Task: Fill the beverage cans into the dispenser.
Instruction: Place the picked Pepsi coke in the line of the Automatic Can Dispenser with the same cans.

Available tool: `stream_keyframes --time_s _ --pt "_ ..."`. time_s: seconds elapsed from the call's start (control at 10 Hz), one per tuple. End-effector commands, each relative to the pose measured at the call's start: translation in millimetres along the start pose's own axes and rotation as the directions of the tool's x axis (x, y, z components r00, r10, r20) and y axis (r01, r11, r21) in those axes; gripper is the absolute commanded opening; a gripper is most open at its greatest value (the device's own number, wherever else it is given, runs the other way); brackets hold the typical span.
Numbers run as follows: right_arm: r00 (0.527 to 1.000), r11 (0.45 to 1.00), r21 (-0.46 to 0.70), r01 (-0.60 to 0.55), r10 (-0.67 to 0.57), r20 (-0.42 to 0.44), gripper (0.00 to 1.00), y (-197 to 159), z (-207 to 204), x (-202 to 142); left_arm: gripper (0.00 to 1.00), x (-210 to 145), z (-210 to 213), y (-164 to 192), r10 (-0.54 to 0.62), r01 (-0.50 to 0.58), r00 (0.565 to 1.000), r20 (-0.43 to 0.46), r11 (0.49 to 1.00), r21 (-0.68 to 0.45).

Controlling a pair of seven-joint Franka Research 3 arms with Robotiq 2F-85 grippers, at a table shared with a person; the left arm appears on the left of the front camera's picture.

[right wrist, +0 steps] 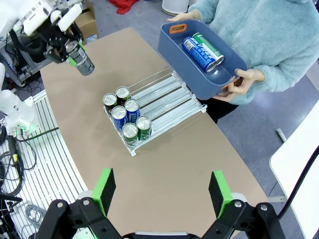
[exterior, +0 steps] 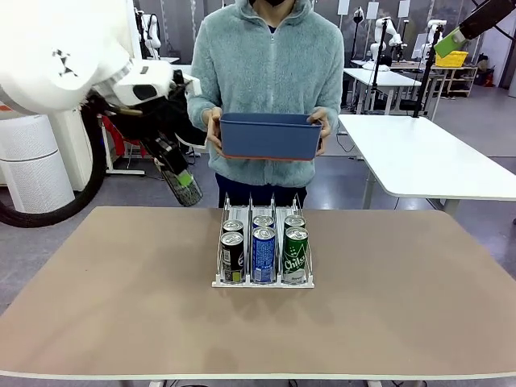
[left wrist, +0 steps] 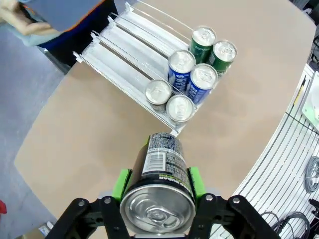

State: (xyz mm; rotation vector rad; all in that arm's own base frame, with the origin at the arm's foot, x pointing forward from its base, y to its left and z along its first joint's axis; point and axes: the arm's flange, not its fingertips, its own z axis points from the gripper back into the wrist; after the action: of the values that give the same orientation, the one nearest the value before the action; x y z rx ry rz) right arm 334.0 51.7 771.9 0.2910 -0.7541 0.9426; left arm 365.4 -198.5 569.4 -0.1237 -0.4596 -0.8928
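My left gripper (left wrist: 159, 183) is shut on a black-and-green beverage can (left wrist: 162, 159), held in the air above the table's left part (exterior: 184, 184), off to the left of the dispenser (exterior: 262, 283). The dispenser (right wrist: 169, 99) stands mid-table with two cans at the front of each lane: black-and-green (exterior: 232, 254), blue (exterior: 264, 251) and green (exterior: 295, 253). The back of its lanes (left wrist: 124, 55) is bare. High above the table, my right gripper (right wrist: 161, 174) is open with nothing between its fingers.
At the far edge a person holds a dark blue bin (exterior: 270, 135) in both hands above the table. Inside the bin (right wrist: 172, 47) lie a blue can (right wrist: 197, 52) and a green can (right wrist: 209, 46). A white table (exterior: 427, 161) stands at the back right.
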Motion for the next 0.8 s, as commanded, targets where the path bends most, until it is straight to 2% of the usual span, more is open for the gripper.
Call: stream_keyframes --time_s 0.0,0.3,0.5,0.6,0.7 --pt "1.0 1.0 -0.007 0.001 -0.001 0.005 1.0 -1 -1 0 0.58 -4 -3 -26 -0.059 0.061 0.997 -0.045 0.996 0.059" --pt "1.0 1.0 -0.007 0.001 -0.001 0.005 1.0 -1 -1 0 0.58 -4 -11 -56 -0.074 0.075 0.997 -0.03 0.997 0.012" --pt "1.0 1.0 -0.007 0.001 -0.001 0.005 1.0 -1 -1 0 0.58 -3 -3 -57 -0.076 0.077 0.997 0.015 0.994 -0.079" --pt "1.0 1.0 -0.007 0.001 -0.001 0.005 1.0 -1 -1 0 0.58 1 -12 -58 -0.104 0.105 0.994 -0.043 0.994 0.006" --pt "1.0 1.0 -0.007 0.001 -0.001 0.005 1.0 -1 -1 0 0.58 1 -12 -58 -0.104 0.105 0.994 -0.043 0.994 0.006"
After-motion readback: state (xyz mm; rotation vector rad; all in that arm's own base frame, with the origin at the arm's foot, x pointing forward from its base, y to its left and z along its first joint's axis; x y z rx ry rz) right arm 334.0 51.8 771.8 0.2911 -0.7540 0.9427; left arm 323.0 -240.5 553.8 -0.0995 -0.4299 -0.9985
